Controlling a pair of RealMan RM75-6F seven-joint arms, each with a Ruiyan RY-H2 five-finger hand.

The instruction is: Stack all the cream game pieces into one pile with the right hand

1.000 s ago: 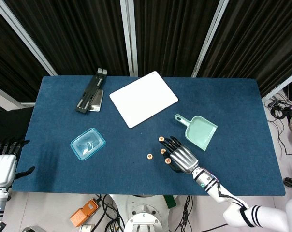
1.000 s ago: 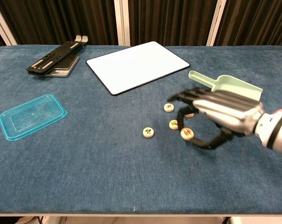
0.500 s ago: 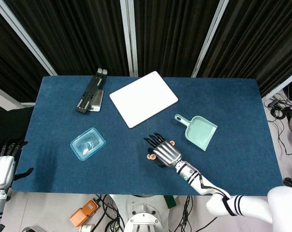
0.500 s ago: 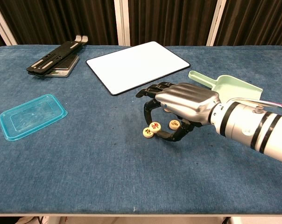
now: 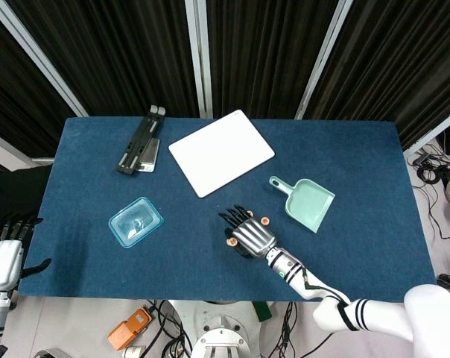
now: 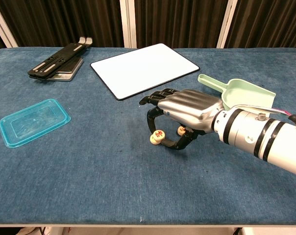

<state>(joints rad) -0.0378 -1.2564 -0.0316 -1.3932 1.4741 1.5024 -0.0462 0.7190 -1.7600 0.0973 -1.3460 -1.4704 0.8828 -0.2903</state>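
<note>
My right hand (image 6: 183, 111) hovers low over the blue table (image 6: 89, 181), palm down. It pinches a cream game piece with a red mark (image 6: 159, 133) between thumb and a finger. That piece sits directly over another cream piece (image 6: 154, 139) lying on the cloth; I cannot tell if they touch. A third cream piece (image 6: 181, 130) lies under the palm. In the head view the hand (image 5: 248, 233) covers most of the group, with one piece (image 5: 230, 241) at its left and one (image 5: 264, 221) at its right. My left hand (image 5: 4, 250) rests off the table's left edge, holding nothing.
A white board (image 6: 144, 67) lies behind the hand. A mint dustpan (image 6: 241, 92) sits to the right, close to my forearm. A teal plastic lid (image 6: 33, 120) lies at the left, and a black folding stand (image 6: 57, 62) at the back left.
My right hand has carried the pinched piece leftward, from the right side of the group to just above the leftmost piece. The left hand has stayed put.
</note>
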